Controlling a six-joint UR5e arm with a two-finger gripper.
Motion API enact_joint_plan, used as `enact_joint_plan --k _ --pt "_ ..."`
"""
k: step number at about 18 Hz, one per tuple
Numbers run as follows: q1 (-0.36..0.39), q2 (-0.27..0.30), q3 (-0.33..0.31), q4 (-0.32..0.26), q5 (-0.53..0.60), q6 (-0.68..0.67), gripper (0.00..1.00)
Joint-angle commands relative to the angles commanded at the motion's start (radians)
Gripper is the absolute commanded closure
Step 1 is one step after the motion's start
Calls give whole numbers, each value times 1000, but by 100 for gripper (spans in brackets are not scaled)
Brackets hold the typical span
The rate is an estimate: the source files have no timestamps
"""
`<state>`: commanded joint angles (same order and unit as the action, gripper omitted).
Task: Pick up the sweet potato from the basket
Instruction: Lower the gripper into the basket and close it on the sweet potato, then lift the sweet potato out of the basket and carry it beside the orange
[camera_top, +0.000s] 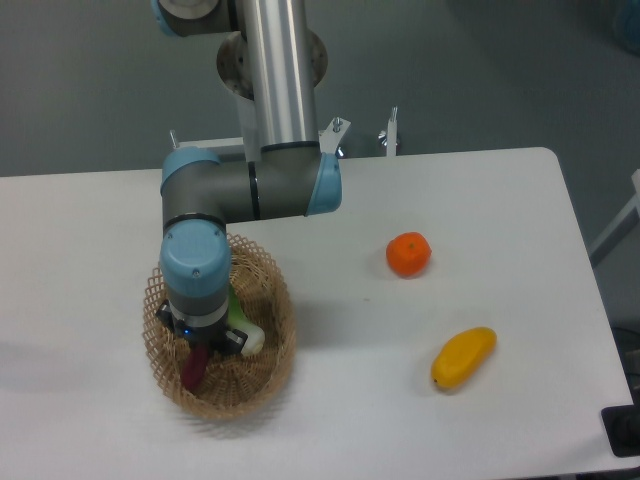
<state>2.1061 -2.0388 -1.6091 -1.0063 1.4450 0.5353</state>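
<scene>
Arm: we see the UR5e arm (250, 185) coming down from the top of the picture and bending to the left, with its wrist pointing straight down into the basket.
Gripper: the gripper (200, 350) is inside the basket, mostly hidden under the blue wrist cap. We cannot tell how far its jaws are open, and we cannot tell if it has hold of anything.
Sweet potato: the sweet potato (193, 368) is in the basket, in the left part. We see only its lower dark red end, which comes out from under the gripper and points toward the front rim. Its upper end is covered by the gripper, so we cannot tell if the fingers touch it.
Basket: the basket (272, 345) stands on the left part of the table, near the front edge. The wrist covers most of its back half.
Bok choy: a green and white bok choy (243, 328) lies in the basket, just beside the gripper on the right.
Table: the white table (400, 400) carries everything.
Orange fruit: a round orange fruit (409, 254) lies on the table, well apart from the basket, to the right.
Yellow fruit: a yellow mango-shaped fruit (463, 358) lies nearer to the front edge, below and to the right of the orange one.
</scene>
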Motion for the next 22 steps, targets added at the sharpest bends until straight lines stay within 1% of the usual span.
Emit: enact_joint_plan --k 2,6,12,15,22 --pt "6 20 0 0 5 5 100" --pt "86 49 -5 8 8 21 100" --pt "228 97 -3 6 9 167 100" --pt "294 104 -3 0 9 209 100" --pt "422 112 3 -5 20 397 100"
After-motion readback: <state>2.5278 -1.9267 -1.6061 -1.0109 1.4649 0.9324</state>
